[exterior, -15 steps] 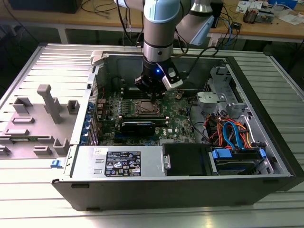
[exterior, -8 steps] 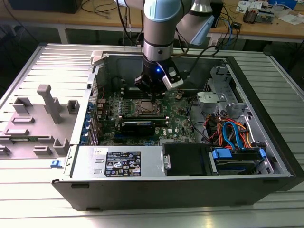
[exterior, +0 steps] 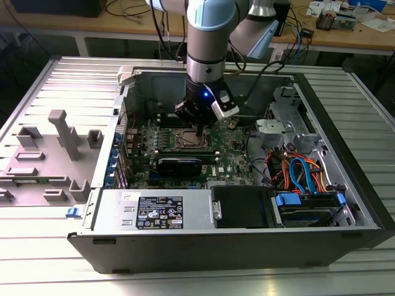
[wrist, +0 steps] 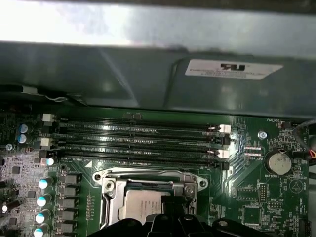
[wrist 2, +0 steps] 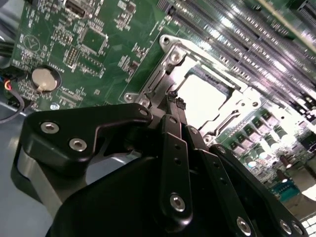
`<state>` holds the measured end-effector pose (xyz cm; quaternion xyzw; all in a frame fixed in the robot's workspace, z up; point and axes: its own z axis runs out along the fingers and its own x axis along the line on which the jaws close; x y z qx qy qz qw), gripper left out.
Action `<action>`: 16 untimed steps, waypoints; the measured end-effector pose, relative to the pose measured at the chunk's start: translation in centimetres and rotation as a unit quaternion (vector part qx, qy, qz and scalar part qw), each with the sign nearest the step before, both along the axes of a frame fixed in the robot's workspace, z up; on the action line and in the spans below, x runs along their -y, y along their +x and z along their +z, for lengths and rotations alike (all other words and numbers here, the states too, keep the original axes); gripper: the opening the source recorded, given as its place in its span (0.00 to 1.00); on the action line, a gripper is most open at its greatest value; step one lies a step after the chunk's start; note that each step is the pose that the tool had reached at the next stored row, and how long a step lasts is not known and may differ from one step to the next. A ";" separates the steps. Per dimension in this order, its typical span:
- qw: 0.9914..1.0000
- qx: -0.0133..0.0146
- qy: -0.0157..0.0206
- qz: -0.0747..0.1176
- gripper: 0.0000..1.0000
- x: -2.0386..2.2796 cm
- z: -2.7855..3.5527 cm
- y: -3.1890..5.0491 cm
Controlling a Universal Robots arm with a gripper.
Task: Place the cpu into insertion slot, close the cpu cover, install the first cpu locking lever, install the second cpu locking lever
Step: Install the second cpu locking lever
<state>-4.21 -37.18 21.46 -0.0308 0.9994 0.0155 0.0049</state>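
Exterior view puts the gripper (exterior: 199,125) low inside the open case (exterior: 345,203), its tips at the 1 o'clock corner of the slot (exterior: 187,140) on the green board (exterior: 234,151). Both wrist views show the cpu (wrist: 145,202) already seated in that slot, its silvery top bright through the square window of the cover (wrist 2: 170,66), which lies flat over it. The fingers (wrist 2: 174,106) are drawn together into one narrow black tip with no visible gap and nothing between them, and that tip rests at the cover's edge, near a thin wire lever (wrist 2: 224,120) lying along the frame. So I judge the work to be at the lever stage: chip in, cover down, locking under way. Whether either lever is fully hooked under its catch I cannot tell from these pictures. To do this well, press with the closed tip on the lever's handle end, not on the cover or the chip; push down first, then sideways under the hook, so the wire does not spring back. Keep the tip clear of the memory slots (wrist: 143,140), which in the first wrist view lie at 12 o'clock from the socket, and of the coin battery (wrist: 277,163) at about 2 o'clock. Steady force counts; a slip could scrape the board.
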 end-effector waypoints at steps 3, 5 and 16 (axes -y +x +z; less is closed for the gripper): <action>1.000 0.000 -0.001 0.000 0.11 0.24 0.00 0.00; 1.000 0.000 -0.001 0.000 0.11 0.36 0.00 0.00; 1.000 0.000 -0.002 0.000 0.11 0.40 0.57 0.00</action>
